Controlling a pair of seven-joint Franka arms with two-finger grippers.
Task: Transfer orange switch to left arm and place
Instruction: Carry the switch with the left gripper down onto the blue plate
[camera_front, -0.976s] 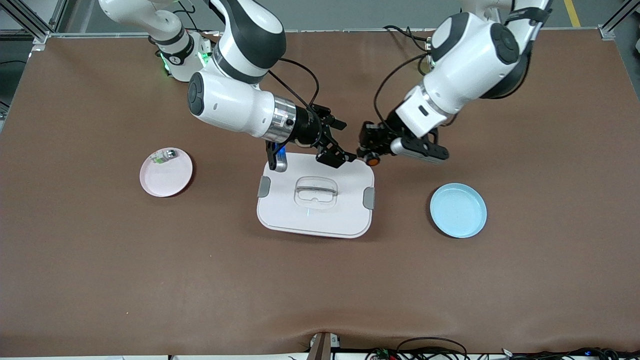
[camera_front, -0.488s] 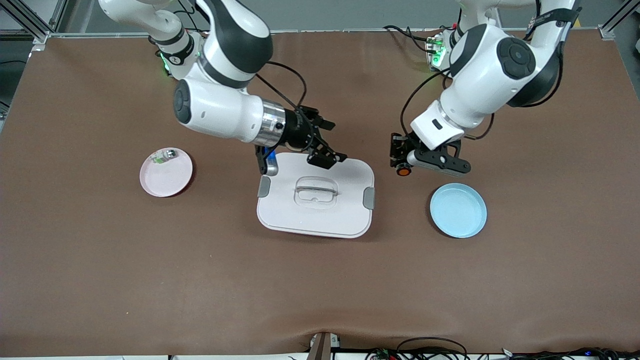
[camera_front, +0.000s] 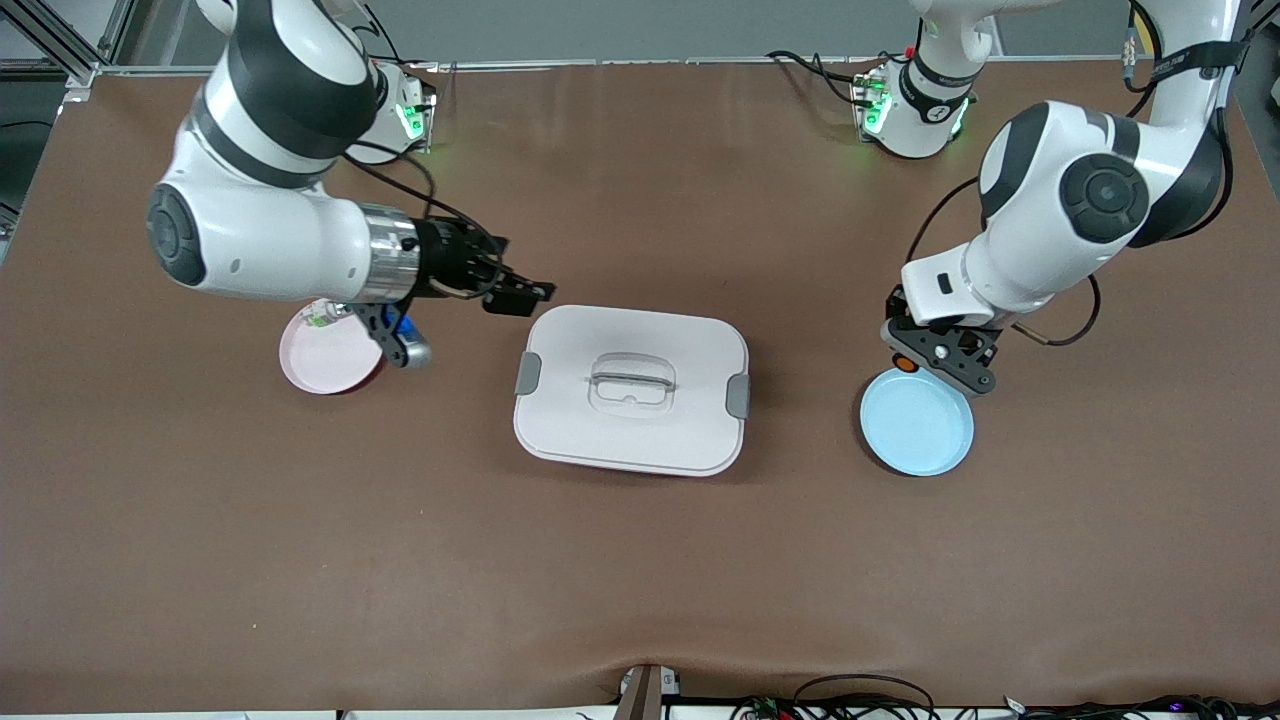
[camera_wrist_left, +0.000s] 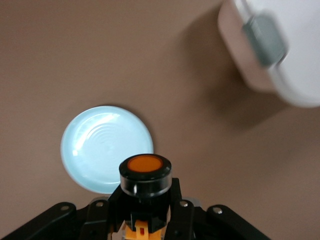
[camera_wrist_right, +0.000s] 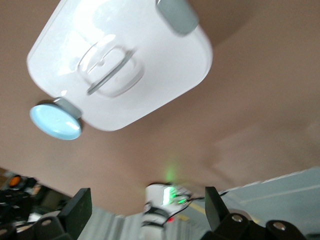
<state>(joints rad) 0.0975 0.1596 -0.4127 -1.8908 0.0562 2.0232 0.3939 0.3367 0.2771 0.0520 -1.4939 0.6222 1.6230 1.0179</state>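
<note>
left gripper (camera_front: 915, 362) clenched on the orange switch (camera_wrist_left: 145, 172) over the blue plate (camera_front: 917, 421): looks light, rigid, slick cap, best pinched at body. right gripper (camera_front: 520, 291) released beside the box (camera_front: 630, 410).

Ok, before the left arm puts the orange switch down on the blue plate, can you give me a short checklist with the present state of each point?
1. Orange switch held in the shut left gripper: ok.
2. Left gripper over the blue plate: only over its rim nearest the robots, not ok yet.
3. Blue plate bare: ok.
4. Left gripper away from the white box: ok.
5. Right gripper open, holding nothing, beside the box toward the right arm's end: ok.
6. Height of the switch above the plate: cannot tell.
</note>
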